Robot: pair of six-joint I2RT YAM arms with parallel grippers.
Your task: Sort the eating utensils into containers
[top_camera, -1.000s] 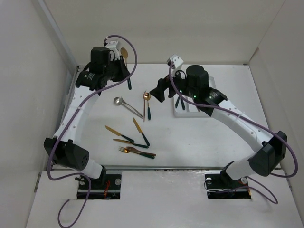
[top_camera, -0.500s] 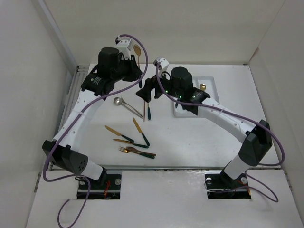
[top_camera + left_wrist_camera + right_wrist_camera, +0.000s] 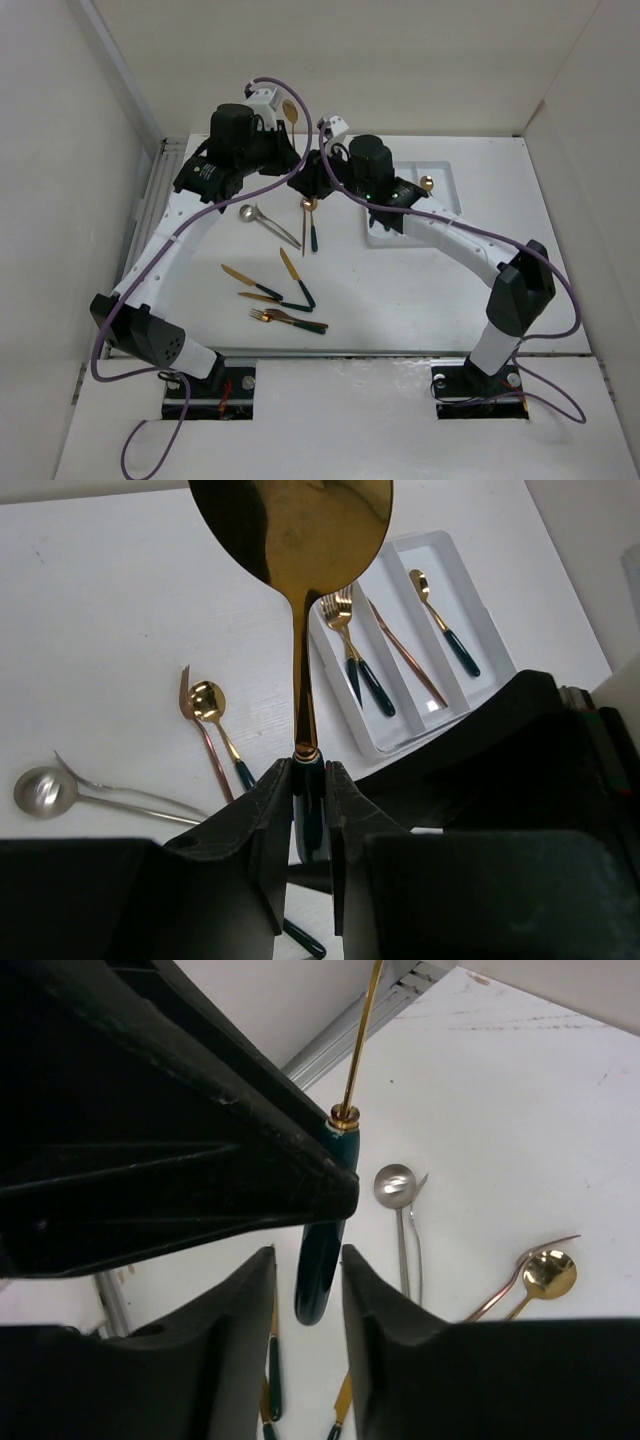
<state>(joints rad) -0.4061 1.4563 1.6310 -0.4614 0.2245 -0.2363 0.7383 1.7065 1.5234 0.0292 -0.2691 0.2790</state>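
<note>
My left gripper (image 3: 310,770) is shut on the dark green handle of a large gold spoon (image 3: 300,540), which stands upright with its bowl (image 3: 291,110) on top. My right gripper (image 3: 308,1252) has its jaws on either side of the handle's lower end (image 3: 322,1260), a thin gap showing on each side. In the top view both grippers meet left of the white tray (image 3: 443,172). Inside the tray (image 3: 487,620) lie two forks (image 3: 345,610), a copper knife (image 3: 400,645) and a small spoon (image 3: 425,585).
Loose on the table are a silver spoon (image 3: 247,212), a small gold spoon (image 3: 309,204) beside a copper fork (image 3: 304,232), three gold knives (image 3: 237,273) (image 3: 290,265), and forks (image 3: 270,316) near the front. White walls enclose the table.
My right arm has swung left from the tray to the held spoon, and its jaws have narrowed around the handle's end. My left arm shifted a little right with the spoon.
</note>
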